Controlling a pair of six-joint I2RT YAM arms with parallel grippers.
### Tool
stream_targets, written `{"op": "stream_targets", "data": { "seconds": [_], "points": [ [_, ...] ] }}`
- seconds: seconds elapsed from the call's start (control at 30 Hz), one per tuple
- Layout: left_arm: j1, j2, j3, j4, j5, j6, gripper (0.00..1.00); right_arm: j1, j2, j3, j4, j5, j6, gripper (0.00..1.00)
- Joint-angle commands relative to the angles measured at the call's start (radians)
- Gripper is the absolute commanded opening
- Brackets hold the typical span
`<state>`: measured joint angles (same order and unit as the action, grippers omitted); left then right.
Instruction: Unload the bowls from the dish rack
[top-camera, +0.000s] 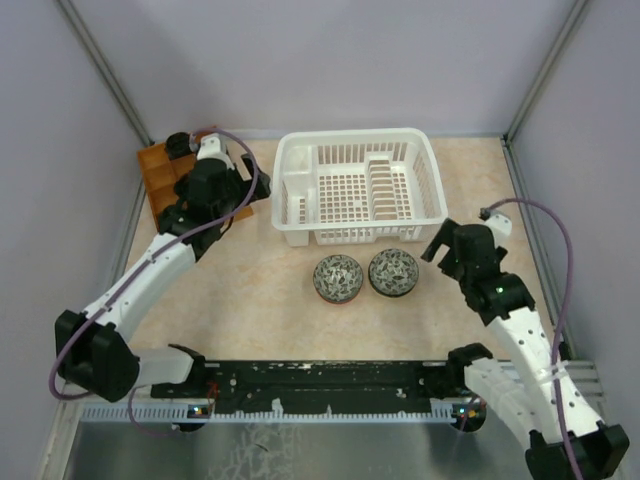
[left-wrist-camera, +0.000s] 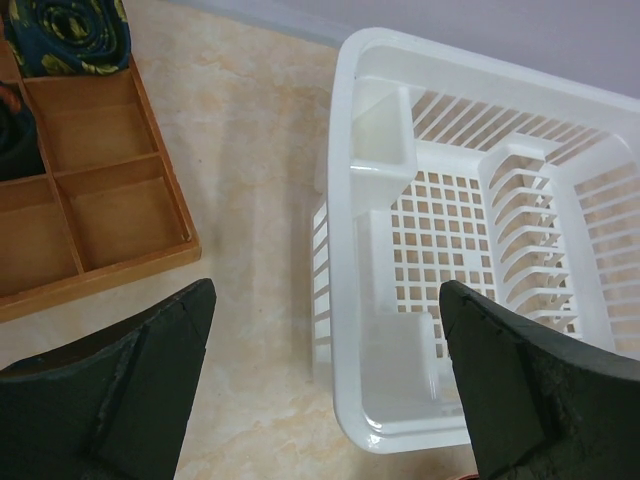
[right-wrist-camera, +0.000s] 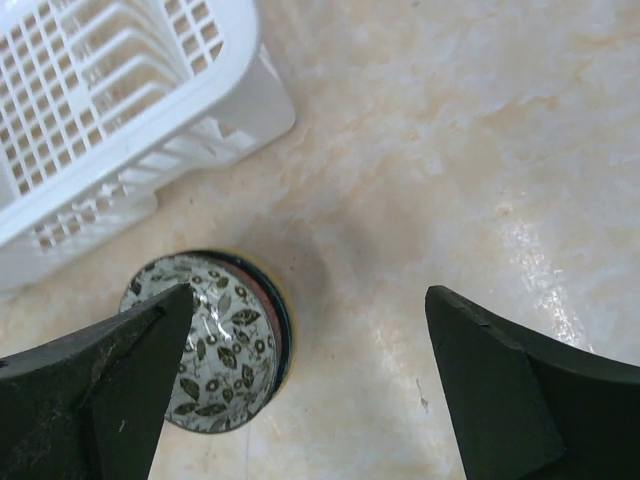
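Note:
The white dish rack (top-camera: 358, 190) stands at the back middle of the table, and no bowl shows inside it. Two dark grey-and-white patterned bowls sit upright on the table just in front of it, one on the left (top-camera: 338, 278) and one on the right (top-camera: 393, 272). My right gripper (top-camera: 440, 250) hangs open just right of the right bowl (right-wrist-camera: 225, 350), with nothing between its fingers; its left finger overlaps the bowl's edge in the right wrist view. My left gripper (top-camera: 243, 200) is open and empty just left of the rack.
An orange-brown compartment tray (top-camera: 160, 175) lies left of the rack, with dark patterned items (left-wrist-camera: 70, 35) in its far cells. Grey walls close in the back and both sides. A black rail (top-camera: 330, 378) runs along the near edge between the arm bases.

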<state>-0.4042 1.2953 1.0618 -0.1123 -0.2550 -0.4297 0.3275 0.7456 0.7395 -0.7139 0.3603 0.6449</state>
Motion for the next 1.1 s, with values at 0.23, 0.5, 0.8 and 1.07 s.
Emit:
{"op": "stream_targets", "data": {
  "seconds": [0.23,0.5,0.8,1.07],
  "points": [
    [-0.005,-0.155,-0.060,0.005,-0.090,0.018,0.99,-0.303,-0.097,-0.059,0.172,-0.076,0.205,0.99],
    [-0.005,-0.243,-0.114,-0.007,-0.202,0.023,0.99,-0.472,-0.138,-0.109,0.251,-0.038,0.166,0.99],
    [-0.005,-0.249,-0.134,0.012,-0.211,0.013,0.99,-0.840,0.024,-0.179,0.442,-0.432,0.169,0.99],
    [-0.005,-0.267,-0.144,0.024,-0.202,0.012,0.99,-0.841,0.007,-0.180,0.471,-0.437,0.063,0.99]
  ]
}}
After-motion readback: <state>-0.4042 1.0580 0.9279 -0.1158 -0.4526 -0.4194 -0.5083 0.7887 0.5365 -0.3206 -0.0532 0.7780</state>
